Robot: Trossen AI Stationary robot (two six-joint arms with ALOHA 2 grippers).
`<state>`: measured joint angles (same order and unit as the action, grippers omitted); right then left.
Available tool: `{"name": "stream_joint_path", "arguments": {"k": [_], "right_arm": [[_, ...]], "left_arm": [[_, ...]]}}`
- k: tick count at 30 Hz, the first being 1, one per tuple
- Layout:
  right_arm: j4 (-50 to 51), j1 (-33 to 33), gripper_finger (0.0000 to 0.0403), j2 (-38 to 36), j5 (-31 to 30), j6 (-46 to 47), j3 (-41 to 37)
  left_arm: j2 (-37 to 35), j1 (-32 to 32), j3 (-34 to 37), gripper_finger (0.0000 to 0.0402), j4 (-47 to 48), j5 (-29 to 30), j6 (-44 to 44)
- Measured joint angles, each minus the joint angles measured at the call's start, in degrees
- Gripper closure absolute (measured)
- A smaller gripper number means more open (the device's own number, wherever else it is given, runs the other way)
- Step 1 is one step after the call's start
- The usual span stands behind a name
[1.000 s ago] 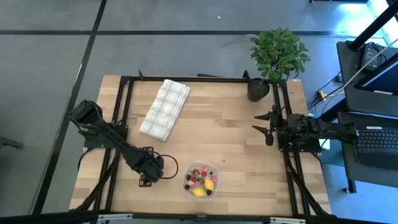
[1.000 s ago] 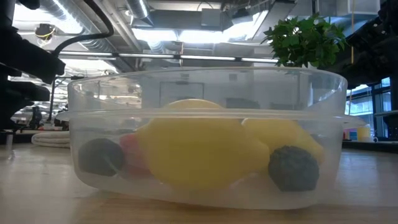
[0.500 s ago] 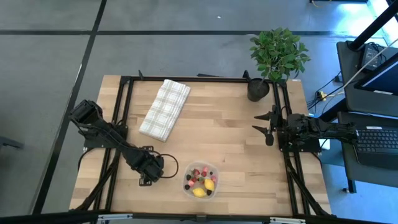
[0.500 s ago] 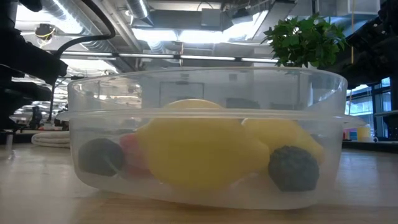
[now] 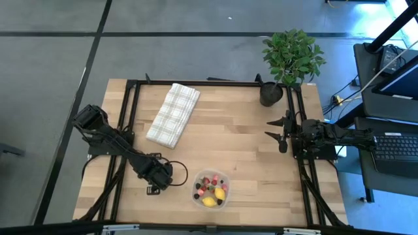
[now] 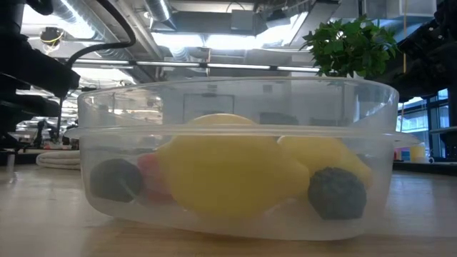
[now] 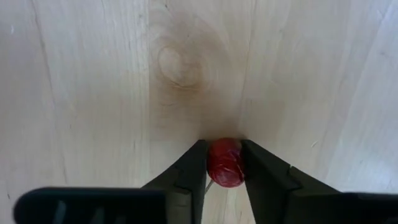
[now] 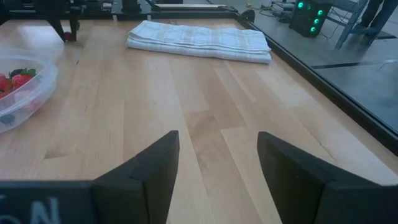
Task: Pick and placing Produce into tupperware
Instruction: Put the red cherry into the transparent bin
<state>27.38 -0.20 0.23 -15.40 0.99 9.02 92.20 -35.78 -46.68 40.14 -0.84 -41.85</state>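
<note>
The clear round tupperware (image 5: 211,189) stands near the table's front edge. It holds several red, pink and dark berries and two yellow lemon-like pieces (image 6: 228,171). Just left of it my left gripper (image 5: 159,177) points straight down at the wood. In the left wrist view its fingers close around a small red berry (image 7: 225,163). My right gripper (image 5: 273,130) waits at the table's right side, open, with nothing between its fingers (image 8: 217,149). My left gripper pinches the red berry by its two opposite sides (image 7: 212,163) between its two fingers. The fingers come from above and point down. The berry sits on the wooden table top, between the fingers' free ends.
A folded checked cloth (image 5: 173,113) lies at the far left of the table. A green plant (image 5: 290,55) in a black pot (image 5: 270,93) stands at the far right corner. Bare wood lies between the cloth, the tupperware and the right arm.
</note>
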Motion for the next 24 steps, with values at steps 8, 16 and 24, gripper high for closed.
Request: {"name": "stream_joint_path", "arguments": {"k": [8,16,24], "right_arm": [[0.00,0.00,0.0184,0.02,-0.01,-0.02,0.00],[-0.02,0.01,0.0184,0.01,-0.02,-0.74,0.00],[-0.07,0.00,0.0184,0.01,-0.02,-1.25,0.00]], "left_arm": [[-1.78,2.98,-1.53,0.0339,-0.69,-2.63,0.66],[-2.16,8.08,-9.62,0.0338,-3.01,4.36,12.06],[-2.18,13.32,-13.20,0.0334,-23.60,6.41,32.83]]}}
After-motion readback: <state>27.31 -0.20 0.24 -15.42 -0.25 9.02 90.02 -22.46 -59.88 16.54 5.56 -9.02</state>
